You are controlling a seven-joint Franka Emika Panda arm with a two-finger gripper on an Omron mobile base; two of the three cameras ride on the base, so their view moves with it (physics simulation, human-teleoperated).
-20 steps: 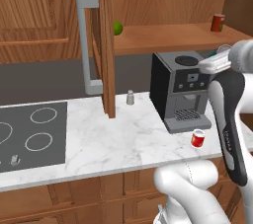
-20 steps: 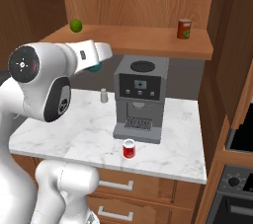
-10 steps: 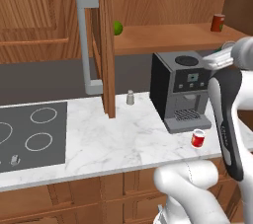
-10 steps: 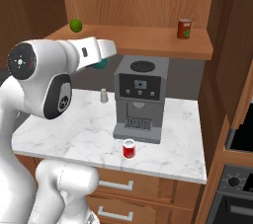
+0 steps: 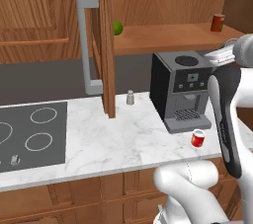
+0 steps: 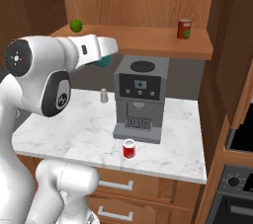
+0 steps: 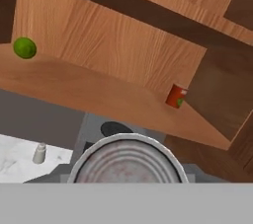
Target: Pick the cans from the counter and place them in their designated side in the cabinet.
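A teal can (image 6: 104, 61), its silvery top filling the lower middle of the hand view (image 7: 129, 161), rides in the gripper (image 6: 102, 53) above the coffee machine (image 6: 140, 97), just below the front edge of the cabinet shelf (image 6: 148, 43). The fingers themselves are hidden behind the can and the white hand, so the grip is judged from the can hanging in mid-air against the hand: the gripper appears closed on it.

The second of the cans, the bright red can (image 5: 197, 138), stands on the counter (image 5: 118, 139) just in front of the coffee machine's drip tray, well apart from the arm. A small grey shaker (image 5: 130, 97) sits near the open cabinet door (image 5: 101, 40) with its long grey handle (image 5: 85, 45).

On the shelf, a green lime (image 7: 24, 48) lies at the left end and a darker brownish-red can (image 7: 175, 95) stands at the right end; the stretch between them is bare wood.

The step in hand looks like the carry of the first can up to the cabinet, with the red one yet to be fetched. The next move likely calls for lifting the teal can clear of the shelf's lip, pushing it inward over the plank, and setting it down upright on the side with the other can, without knocking that can.
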